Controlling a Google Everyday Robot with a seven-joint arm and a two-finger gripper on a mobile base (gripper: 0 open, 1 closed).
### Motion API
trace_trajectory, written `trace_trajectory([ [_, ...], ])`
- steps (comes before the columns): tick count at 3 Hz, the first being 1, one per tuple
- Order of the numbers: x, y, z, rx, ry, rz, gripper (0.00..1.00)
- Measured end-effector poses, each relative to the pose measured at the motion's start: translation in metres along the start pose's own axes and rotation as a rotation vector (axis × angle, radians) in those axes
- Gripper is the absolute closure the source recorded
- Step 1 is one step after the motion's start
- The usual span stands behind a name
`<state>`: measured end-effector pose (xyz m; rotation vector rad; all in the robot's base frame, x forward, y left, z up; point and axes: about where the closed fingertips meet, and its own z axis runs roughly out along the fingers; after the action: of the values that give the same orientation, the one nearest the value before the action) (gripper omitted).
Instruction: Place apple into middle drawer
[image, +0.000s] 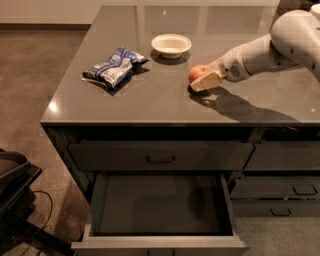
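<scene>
Camera view: broad grey worktop (150, 105), plenty of open room toward the front edge. Below it, middle drawer (160, 245) standing open, wide and shallow, straight under that edge. Crinkled blue bag (114, 67) and white bowl (171, 44) off to the left, well apart from the likely path. Hand (206, 81) right against the apple (197, 73); closing on it. Apple resting on the worktop, right of middle. Judged firm, smooth, fairly light, apt to roll; best pinched across the widest part.
</scene>
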<state>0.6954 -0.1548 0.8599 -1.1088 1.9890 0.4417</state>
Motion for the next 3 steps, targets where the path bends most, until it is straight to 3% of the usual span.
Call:
trace_trajectory([
  [1,0.001,0.006,-0.003,-0.018,0.004,0.006,1.0],
  [2,0.007,0.027,-0.044,0.02,0.037,0.037,1.0],
  [3,0.018,0.067,-0.1,0.119,0.134,0.089,1.0],
])
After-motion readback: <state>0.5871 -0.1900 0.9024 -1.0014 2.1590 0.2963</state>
